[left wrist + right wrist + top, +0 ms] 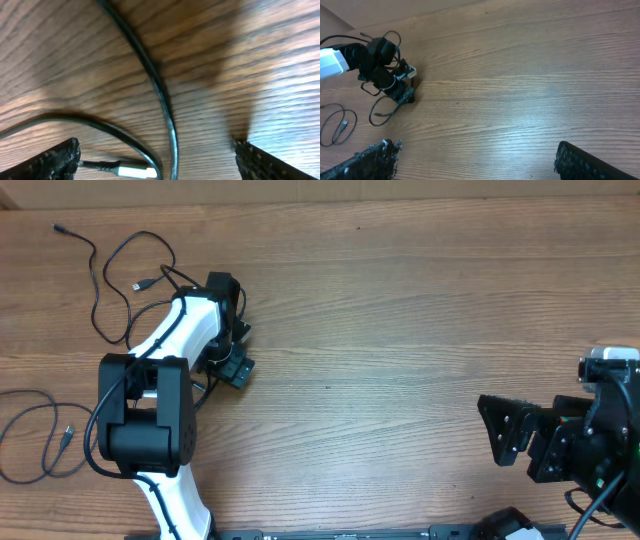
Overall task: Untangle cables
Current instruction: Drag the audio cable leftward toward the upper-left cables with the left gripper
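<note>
Thin black cables lie at the table's left. One cable (100, 280) winds from the far left corner into loops beside my left arm. Another cable (30, 430) lies looped at the left edge, with a plug (66, 435). My left gripper (233, 362) is open and low over the table. In the left wrist view its fingers (157, 160) straddle two cable strands (150, 75) and a silver-tipped plug (135, 172), without closing on them. My right gripper (505, 430) is open and empty at the right, far from the cables; the right wrist view shows its fingers (477, 162) over bare wood.
The wooden table (400, 330) stretches between the arms. My left arm's white links and black joint housing are to the right of the cable at the left edge. The right wrist view shows the left gripper (395, 82) with a cable loop (382, 112) beside it.
</note>
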Robot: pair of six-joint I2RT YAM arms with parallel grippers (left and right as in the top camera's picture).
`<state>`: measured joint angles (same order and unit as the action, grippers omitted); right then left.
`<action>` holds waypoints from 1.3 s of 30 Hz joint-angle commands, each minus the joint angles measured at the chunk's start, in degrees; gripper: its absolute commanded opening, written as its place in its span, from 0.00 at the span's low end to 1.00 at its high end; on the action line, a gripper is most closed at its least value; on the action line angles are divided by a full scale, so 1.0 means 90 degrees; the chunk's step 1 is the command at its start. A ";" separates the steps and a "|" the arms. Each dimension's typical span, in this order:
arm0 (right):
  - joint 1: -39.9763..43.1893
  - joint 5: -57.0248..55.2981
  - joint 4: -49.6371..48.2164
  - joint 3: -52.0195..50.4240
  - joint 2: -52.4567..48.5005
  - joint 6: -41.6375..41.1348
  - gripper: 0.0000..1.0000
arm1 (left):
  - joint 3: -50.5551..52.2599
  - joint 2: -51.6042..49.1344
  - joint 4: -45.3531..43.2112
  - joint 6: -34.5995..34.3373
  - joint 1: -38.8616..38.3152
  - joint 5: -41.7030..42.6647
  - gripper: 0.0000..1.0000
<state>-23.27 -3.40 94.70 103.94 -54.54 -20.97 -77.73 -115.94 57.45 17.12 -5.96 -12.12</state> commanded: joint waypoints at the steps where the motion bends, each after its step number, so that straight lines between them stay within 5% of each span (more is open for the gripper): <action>1: 0.0022 -0.0070 -0.0061 0.0061 0.0005 -0.0005 1.00 | -0.0005 -0.0104 -0.0053 0.0005 -0.0044 0.0714 1.00; 10: 0.0022 -0.0066 -0.0350 0.0029 -0.0024 -0.0007 1.00 | -0.0274 -0.0102 -0.0121 -0.0461 -0.0036 0.0780 1.00; 18: 0.0022 -0.0066 -0.0464 0.0029 -0.0175 -0.0007 1.00 | -0.1955 -0.0058 0.0279 -0.1562 0.0000 0.0704 1.00; 27: 0.0022 -0.0066 -0.0427 0.0029 -0.0357 -0.0007 1.00 | -0.2929 -0.0058 0.1231 -0.4046 0.0379 -0.1443 1.00; 37: 0.0022 -0.0068 -0.0474 0.0029 -0.0476 -0.0005 1.00 | -0.2907 -0.0061 0.0911 -0.4442 0.1804 -0.0675 1.00; 39: 0.0022 -0.0068 -0.0491 0.0029 -0.0522 -0.0005 1.00 | -0.2875 -0.0068 0.0775 -0.4422 0.1965 -0.0340 0.93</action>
<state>-23.29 -3.42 90.91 103.94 -58.63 -20.97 -103.13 -116.38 65.60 -20.75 9.87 -20.29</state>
